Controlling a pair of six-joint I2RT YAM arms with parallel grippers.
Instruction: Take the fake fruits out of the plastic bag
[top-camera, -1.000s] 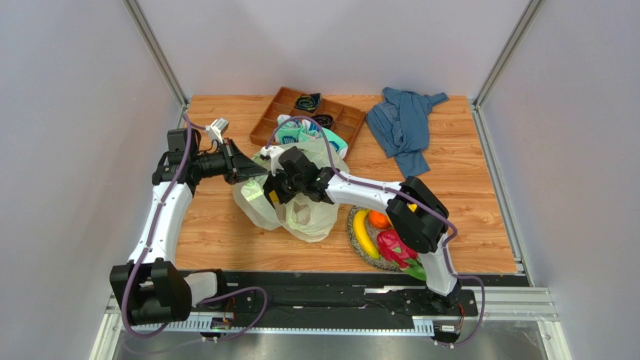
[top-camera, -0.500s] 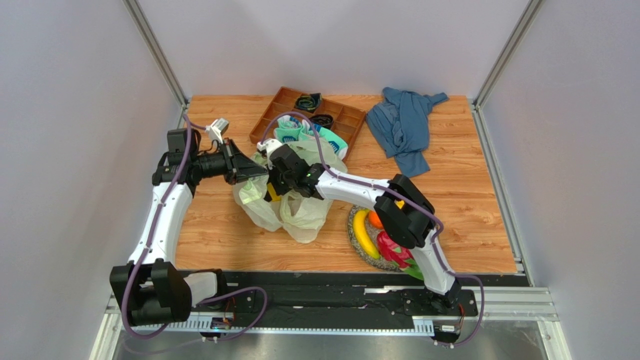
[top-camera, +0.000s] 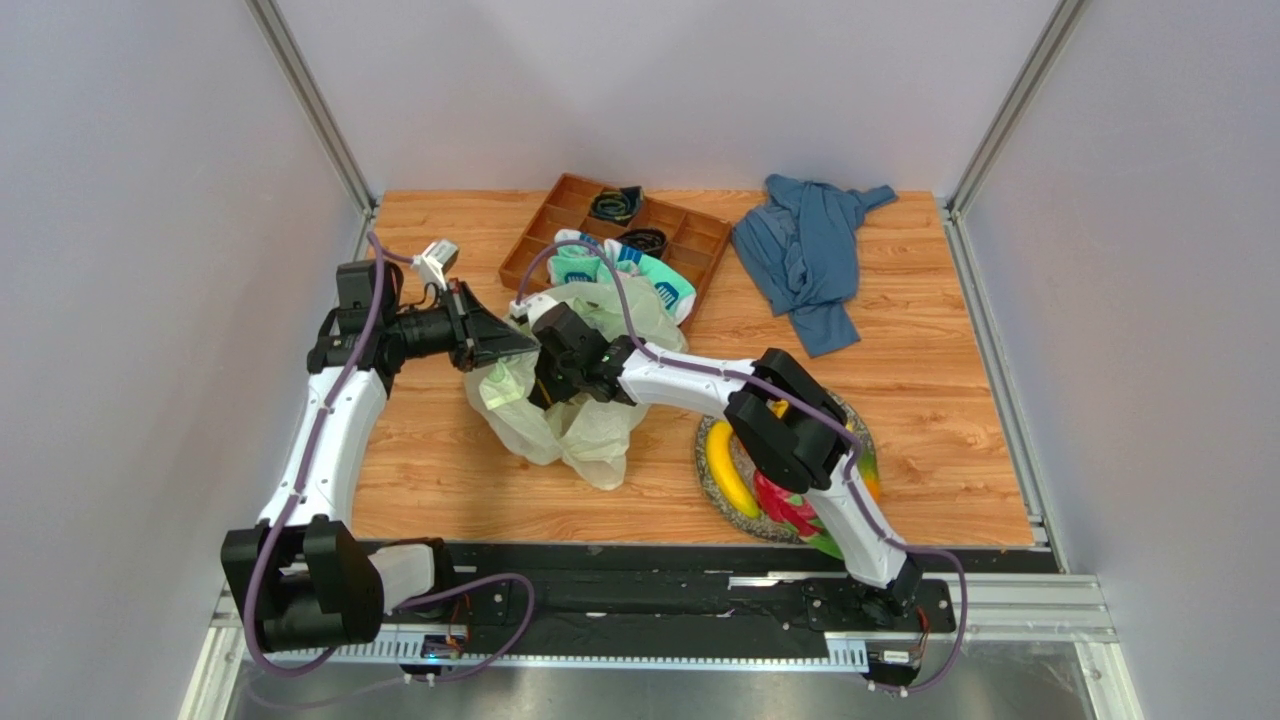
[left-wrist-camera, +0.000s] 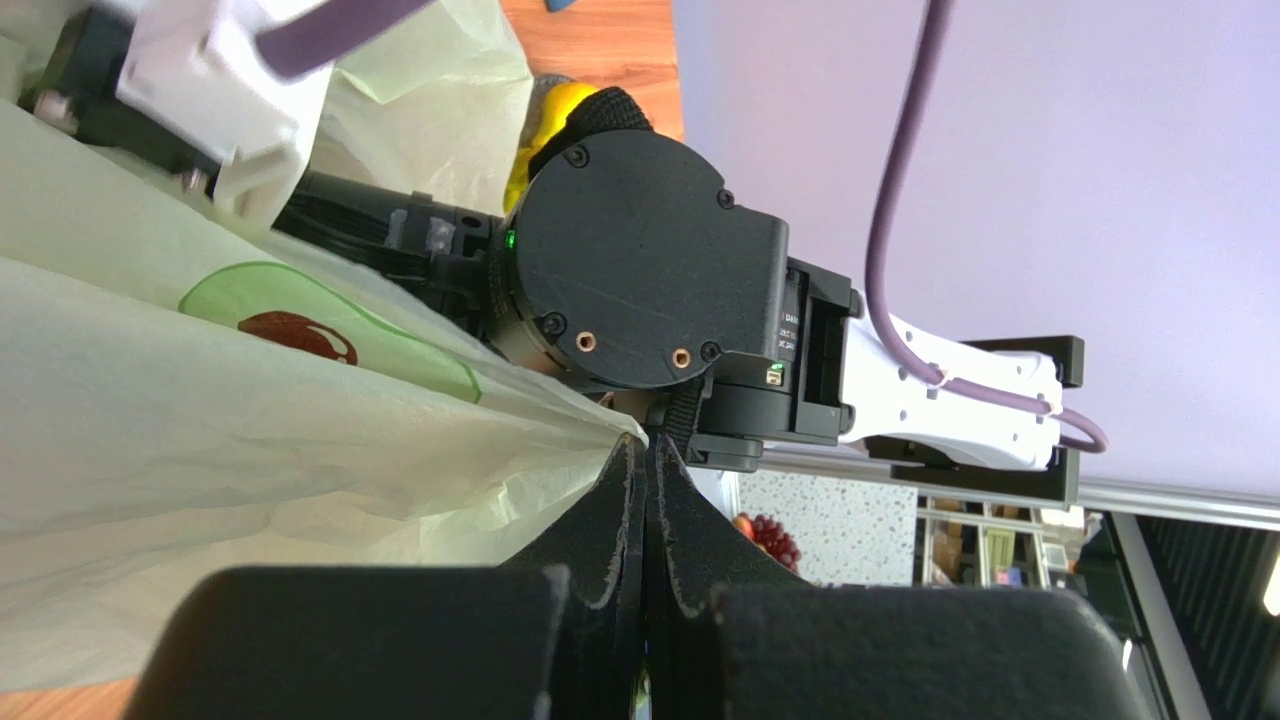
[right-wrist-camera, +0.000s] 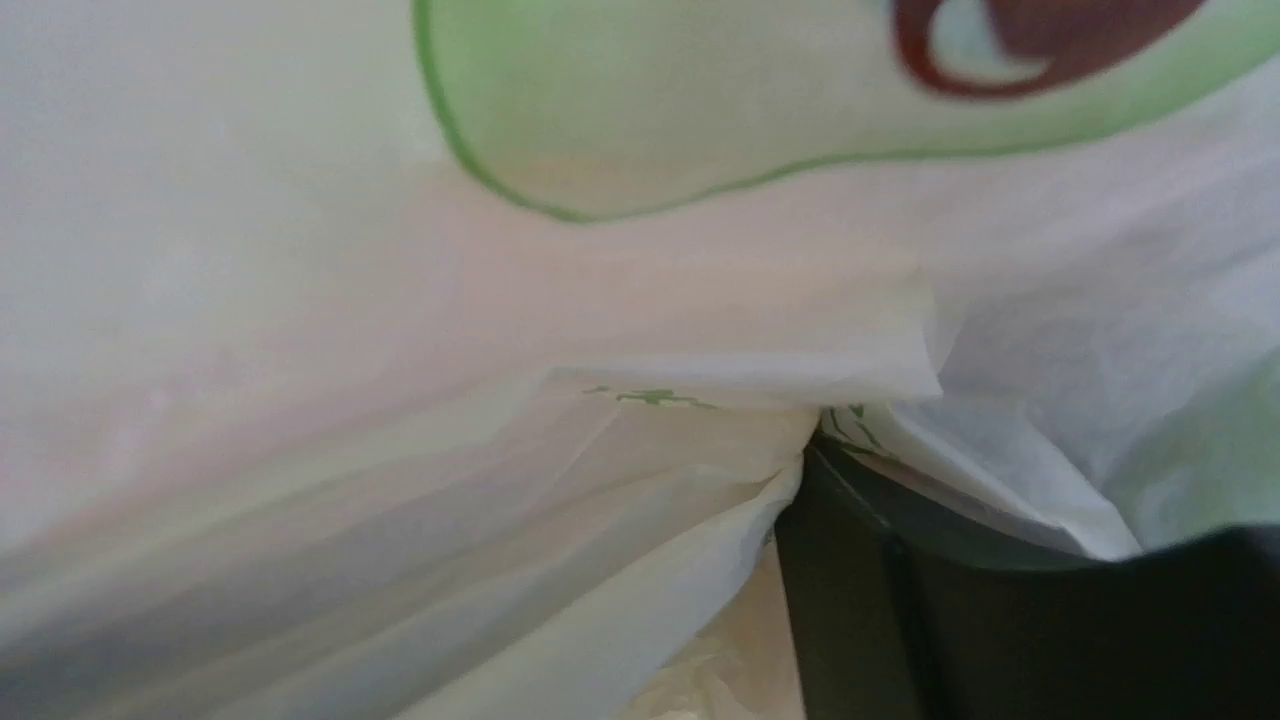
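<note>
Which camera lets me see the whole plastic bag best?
The top external view: it shows nearly the whole plastic bag, crumpled on the table. The left wrist view shows only one side of it, pinched in the left hand. The right wrist view is so close that it shows just bag film.

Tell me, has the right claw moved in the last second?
Yes. The right claw moved down, further into the plastic bag.

Blue garment, brown divider tray, rolled socks.
</note>
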